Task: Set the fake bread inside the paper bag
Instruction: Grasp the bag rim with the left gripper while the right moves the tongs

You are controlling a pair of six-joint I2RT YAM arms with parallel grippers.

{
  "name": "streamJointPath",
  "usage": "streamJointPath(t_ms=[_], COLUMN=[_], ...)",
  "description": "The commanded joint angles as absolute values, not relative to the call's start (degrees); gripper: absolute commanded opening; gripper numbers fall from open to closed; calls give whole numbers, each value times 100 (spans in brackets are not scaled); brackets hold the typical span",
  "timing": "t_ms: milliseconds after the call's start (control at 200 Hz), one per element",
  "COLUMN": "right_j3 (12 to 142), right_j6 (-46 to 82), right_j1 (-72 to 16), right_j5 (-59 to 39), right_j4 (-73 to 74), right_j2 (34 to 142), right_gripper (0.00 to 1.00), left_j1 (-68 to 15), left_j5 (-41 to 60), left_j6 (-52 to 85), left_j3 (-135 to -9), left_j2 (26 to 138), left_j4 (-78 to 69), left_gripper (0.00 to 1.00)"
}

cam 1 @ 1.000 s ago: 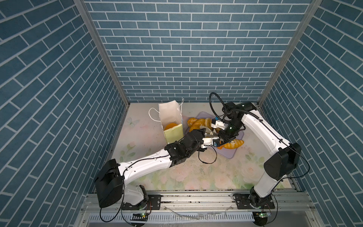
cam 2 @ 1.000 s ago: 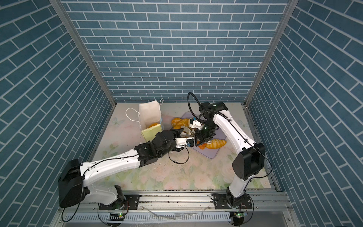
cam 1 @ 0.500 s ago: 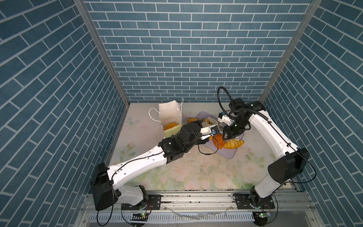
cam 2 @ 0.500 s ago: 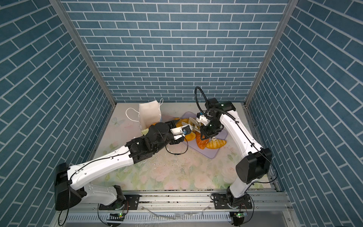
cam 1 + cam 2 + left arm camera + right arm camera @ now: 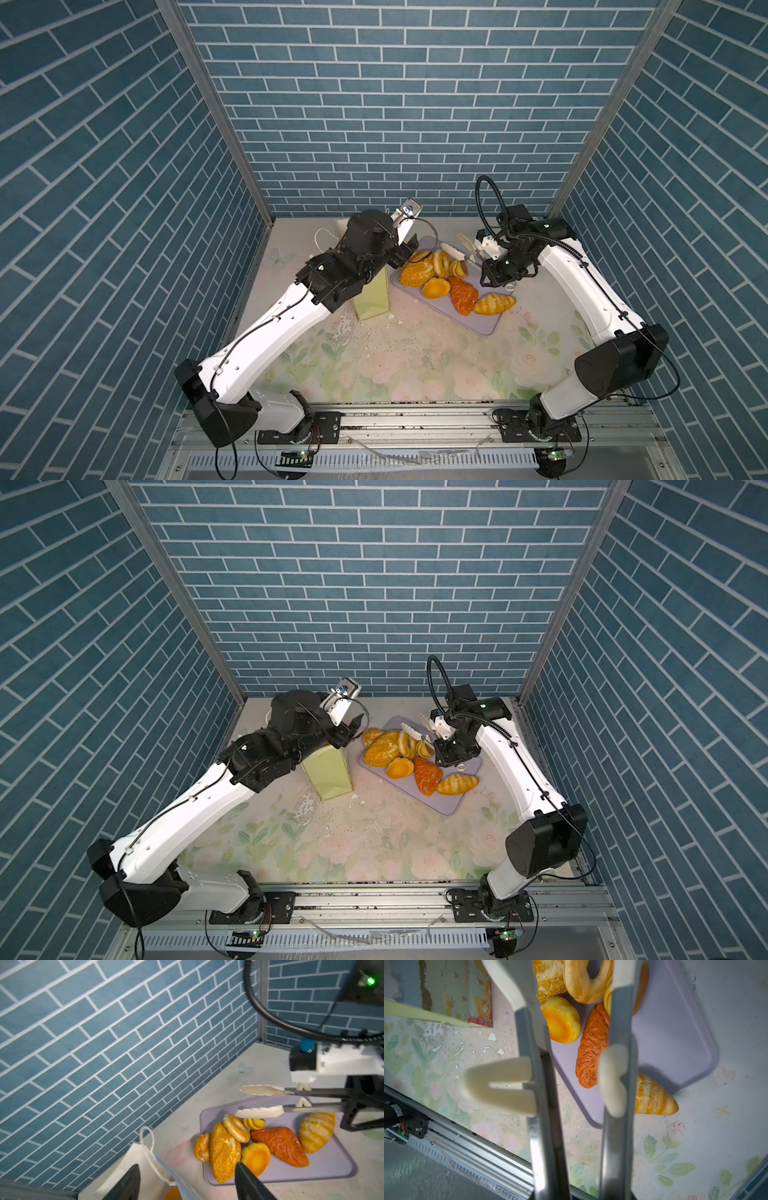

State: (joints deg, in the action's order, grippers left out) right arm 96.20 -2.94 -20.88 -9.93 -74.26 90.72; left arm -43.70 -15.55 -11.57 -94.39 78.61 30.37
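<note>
bimanual cell, shown from above and from both wrists. the left gripper (image 5: 187, 1165) is hovering over the mouth of the paper bag (image 5: 372, 297), its black fingers (image 5: 249, 1182) standing wide apart and gripping nothing. the bag is standing upright on the floral table (image 5: 415, 365), just beside the lavender tray (image 5: 482, 324). an orange shape (image 5: 173, 1193) is showing inside the bag, probably a pastry, though only its edge is in sight. the right gripper (image 5: 353, 1101) is clamping the handles of a pair of tongs (image 5: 311, 1109), whose white tips (image 5: 259, 1112) are hanging apart and empty above the far end of the tray. the fake bread (image 5: 380, 750) is lying on the tray: a seeded loaf (image 5: 415, 270), a bagel (image 5: 440, 262) leaning on it, a tart shell (image 5: 435, 288), a dark orange croissant (image 5: 463, 296) and a golden croissant (image 5: 493, 304) that is overhanging the tray's rim.
</note>
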Motion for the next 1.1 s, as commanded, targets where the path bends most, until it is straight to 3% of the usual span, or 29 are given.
streamJointPath(t_ms=[0, 140, 550, 810, 1095], right_j3=[9512, 9407, 8881, 8594, 8524], right_j6=[-229, -220, -324, -319, -178], right_j1=[-2048, -2020, -2023, -2072, -2069], right_j5=[-826, -804, -937, -776, -748], right_j4=[-7202, -7075, -6265, -5842, -5809], right_j2=[8846, 8794, 8467, 8422, 8385], right_gripper=[35, 35, 38, 41, 45], left_j1=[-3878, -3094, -1587, -1473, -1471], left_j5=[-1576, -1443, -1143, -897, -1416], left_j6=[73, 852, 1438, 1297, 1089], left_j3=[-10151, -10667, -10251, -10108, -10171], left_j2=[7973, 7849, 7160, 7203, 7184], left_j4=[4478, 5387, 5999, 6048, 6430], left_gripper=[75, 75, 79, 79, 80])
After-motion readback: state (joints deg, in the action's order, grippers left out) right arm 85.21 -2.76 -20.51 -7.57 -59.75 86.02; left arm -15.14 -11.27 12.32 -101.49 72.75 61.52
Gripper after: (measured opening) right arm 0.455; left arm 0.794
